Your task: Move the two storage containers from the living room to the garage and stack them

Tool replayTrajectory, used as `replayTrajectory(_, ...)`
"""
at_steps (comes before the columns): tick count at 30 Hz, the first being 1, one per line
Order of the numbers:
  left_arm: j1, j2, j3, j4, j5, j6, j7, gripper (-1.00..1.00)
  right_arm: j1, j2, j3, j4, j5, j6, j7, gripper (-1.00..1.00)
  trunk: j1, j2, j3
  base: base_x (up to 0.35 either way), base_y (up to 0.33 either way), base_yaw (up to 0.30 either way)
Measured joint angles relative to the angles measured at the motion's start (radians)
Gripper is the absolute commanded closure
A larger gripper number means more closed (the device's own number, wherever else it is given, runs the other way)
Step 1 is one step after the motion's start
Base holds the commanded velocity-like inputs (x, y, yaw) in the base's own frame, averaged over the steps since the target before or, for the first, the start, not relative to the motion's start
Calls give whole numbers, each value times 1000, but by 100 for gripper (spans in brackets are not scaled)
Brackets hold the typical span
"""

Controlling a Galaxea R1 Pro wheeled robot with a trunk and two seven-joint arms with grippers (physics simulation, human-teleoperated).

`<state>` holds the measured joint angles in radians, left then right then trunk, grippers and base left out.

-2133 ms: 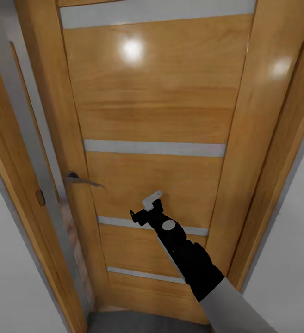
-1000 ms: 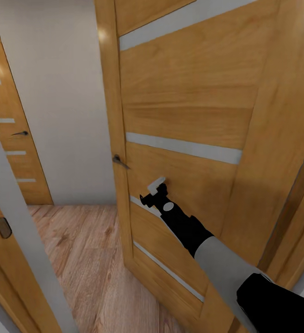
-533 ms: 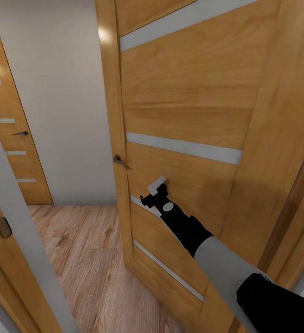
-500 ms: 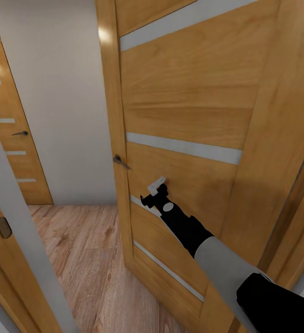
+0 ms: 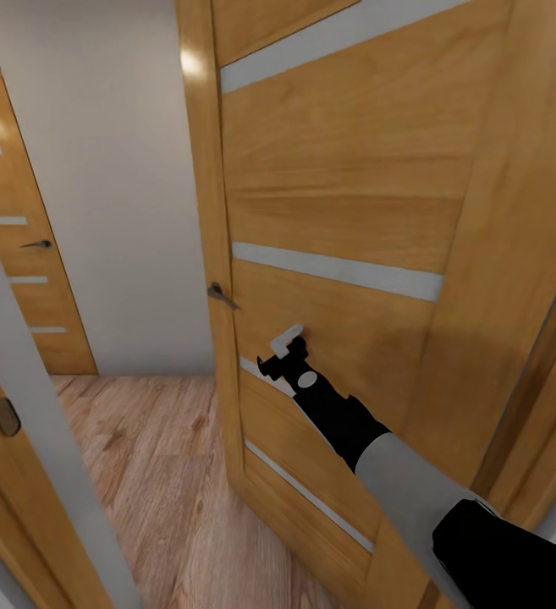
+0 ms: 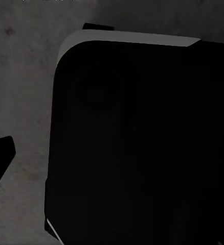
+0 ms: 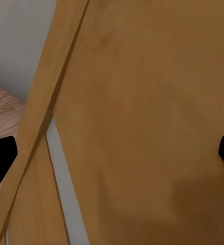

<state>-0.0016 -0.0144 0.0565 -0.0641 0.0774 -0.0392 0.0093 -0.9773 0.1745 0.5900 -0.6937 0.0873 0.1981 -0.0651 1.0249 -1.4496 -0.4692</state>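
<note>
Here the right gripper presses the wooden door, fingers spread.

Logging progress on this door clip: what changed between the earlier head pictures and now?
The wooden door swung wider open from slightly ajar, pushed by the right gripper, baring the wood-plank floor, a white wall and a second door beyond; the head view shifted too. Over the last second nothing visibly moved: the gripper stays open against the door panel, holding nothing.
</note>
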Motion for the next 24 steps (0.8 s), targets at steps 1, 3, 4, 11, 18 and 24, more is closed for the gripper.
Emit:
replayTrajectory(1,0,1,0,0,0,0,0,-100,0,0,0,0,-1,-1,-2,-100,0,0,0,170,0,0)
replayTrajectory(3,0,1,1,0,1,0,0,-100,0,0,0,0,0,-2,-8,-100,0,0,0,222,0,0)
replayTrajectory(4,0,2,1,0,1,0,1,-100,0,0,0,0,-1,-2,-14,-100,0,0,0,260,0,0)
replayTrajectory(11,0,0,1,1,2,0,1,-100,0,0,2,-1,4,-2,-34,-100,0,0,0,294,0,0)
replayTrajectory(18,0,0,1,1,0,0,0,-100,3,0,10,-1,3,-4,-38,-100,0,0,0,200,0,0)
replayTrajectory(24,0,-1,1,1,0,0,-1,-100,3,0,8,0,10,8,-44,-100,0,0,0,103,0,176)
